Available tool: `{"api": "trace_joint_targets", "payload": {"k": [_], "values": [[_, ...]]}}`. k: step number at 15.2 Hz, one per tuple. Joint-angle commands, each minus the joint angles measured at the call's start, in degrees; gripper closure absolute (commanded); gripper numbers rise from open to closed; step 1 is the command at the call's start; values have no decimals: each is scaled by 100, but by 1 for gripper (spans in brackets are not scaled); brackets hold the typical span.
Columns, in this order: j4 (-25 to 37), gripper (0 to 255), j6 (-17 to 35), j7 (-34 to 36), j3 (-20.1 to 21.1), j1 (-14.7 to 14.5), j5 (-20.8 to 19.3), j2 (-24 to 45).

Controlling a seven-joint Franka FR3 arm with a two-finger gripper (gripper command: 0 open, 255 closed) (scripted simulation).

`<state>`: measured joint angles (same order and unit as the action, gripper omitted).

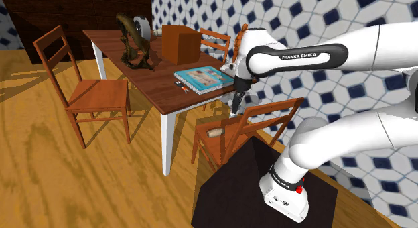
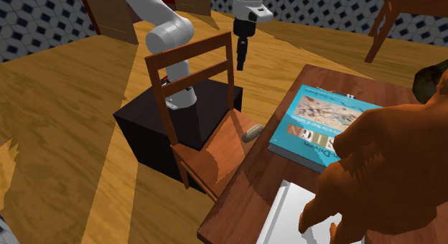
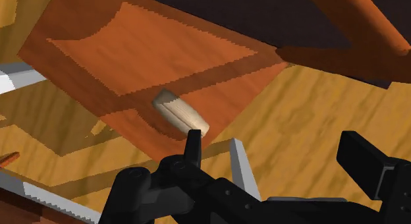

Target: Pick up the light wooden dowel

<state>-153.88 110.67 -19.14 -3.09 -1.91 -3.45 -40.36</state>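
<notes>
A short light wooden dowel lies on its side on the seat of a brown wooden chair, near the seat edge that faces the table. It appears as a small pale cylinder in the shoulder view and next to the table's edge in the second exterior view. My black gripper hangs pointing down above the chair, level with the top of its backrest. It is well above the dowel and touches nothing. In the wrist view the gripper is open and the dowel lies just beyond one fingertip.
A dark wooden table with white legs carries a blue book, a brown box and a brown statue. Another chair stands at the shoulder view's left. The black stand sits behind the chair's backrest.
</notes>
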Motion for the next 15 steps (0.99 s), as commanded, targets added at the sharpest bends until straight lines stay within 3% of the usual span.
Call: {"api": "trace_joint_targets", "payload": {"k": [1,10,15], "values": [[-210,0,486,-401,-136,-41,-144,183],[-693,0,3057,-2157,-847,-164,-722,1941],[-524,0,4500,-3278,-1207,-357,-662,3361]]}}
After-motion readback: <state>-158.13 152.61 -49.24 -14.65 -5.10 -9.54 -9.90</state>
